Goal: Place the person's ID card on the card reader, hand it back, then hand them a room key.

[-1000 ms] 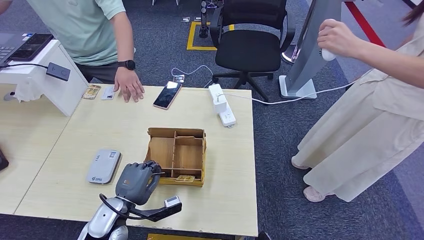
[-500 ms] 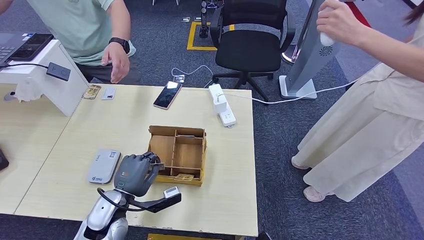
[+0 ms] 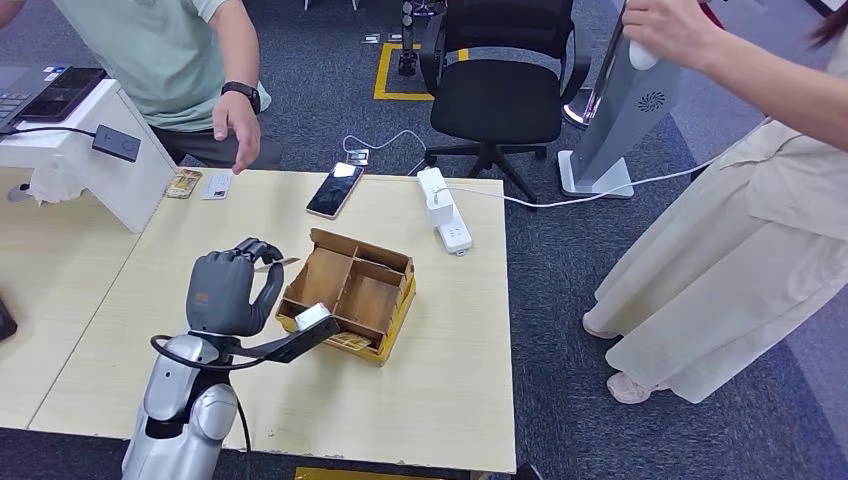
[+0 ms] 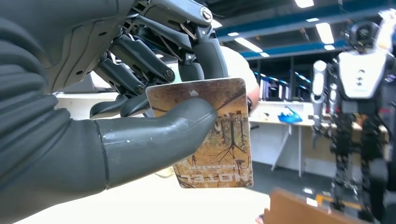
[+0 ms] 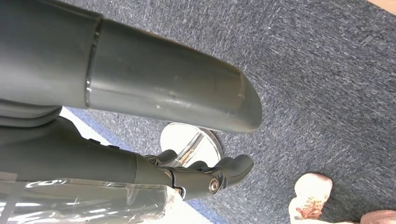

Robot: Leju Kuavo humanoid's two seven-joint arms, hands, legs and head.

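My left hand [image 3: 228,290] is raised above the table [image 3: 450,400], left of the wooden box [image 3: 362,249]. It pinches a room key card [image 4: 215,135] between thumb and fingers; the card has a tree picture and the word HOTEL. The card's pale edge [image 3: 283,263] sticks out toward the box. A few more cards [image 3: 345,340] lie in the box's front compartment. Two cards [image 3: 216,186] lie at the table's far edge, below the seated person's raised hand [image 3: 237,125]. My right hand [image 5: 154,88] hangs over the carpet, fingers apart, holding nothing.
A phone [image 3: 335,189] and a white power strip [image 3: 443,210] lie at the far side of the table. A white stand [image 3: 100,160] with a black device sits at the far left. An office chair [image 3: 500,80] and a second person [image 3: 740,240] stand to the right.
My left hand has lifted out of the box and swung left and up with the key card. The box has turned askew. The seated person's hand has risen off the table.
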